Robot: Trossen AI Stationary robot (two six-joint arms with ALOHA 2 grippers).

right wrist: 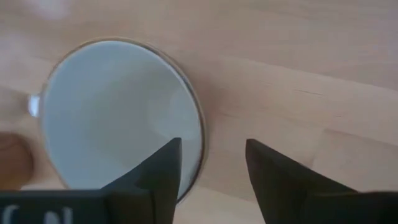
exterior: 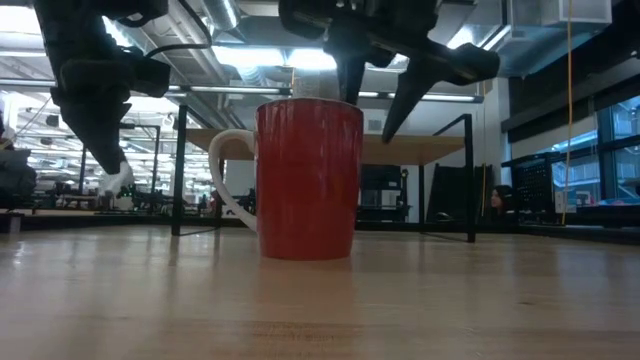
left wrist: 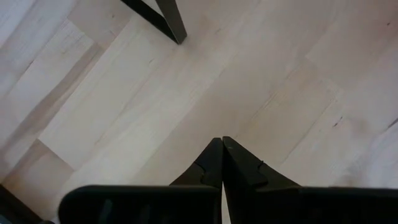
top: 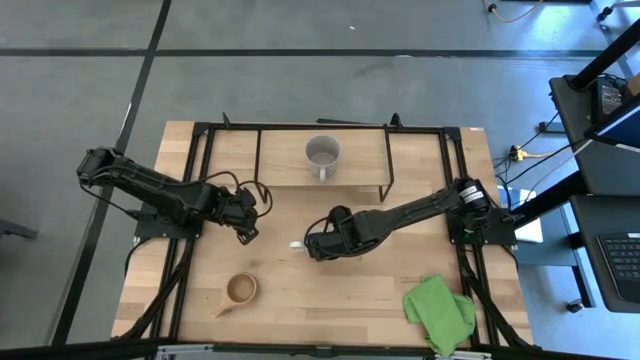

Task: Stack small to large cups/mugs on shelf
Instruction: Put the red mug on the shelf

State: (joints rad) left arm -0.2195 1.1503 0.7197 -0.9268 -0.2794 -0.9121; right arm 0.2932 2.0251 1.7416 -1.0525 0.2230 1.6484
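Note:
The red mug (exterior: 308,180), cream inside (right wrist: 118,112), stands upright on the table, mostly hidden under my right gripper (top: 315,248) in the high view. That gripper (right wrist: 212,144) is open and points down. One finger is over the mug's inside and the other is outside its rim (right wrist: 202,134), on the side away from the handle (exterior: 225,180). I see no touch. The grey mug (top: 322,155) stands on the shelf (top: 280,160). The tan wooden cup (top: 240,290) rests on the table near the front left. My left gripper (top: 245,225) is shut above bare table.
A green cloth (top: 438,310) lies at the table's near right corner. The shelf's thin black legs (exterior: 180,170) and a black frame (top: 440,160) stand around the table's far half. Bare wood (top: 340,300) lies between the tan cup and the cloth.

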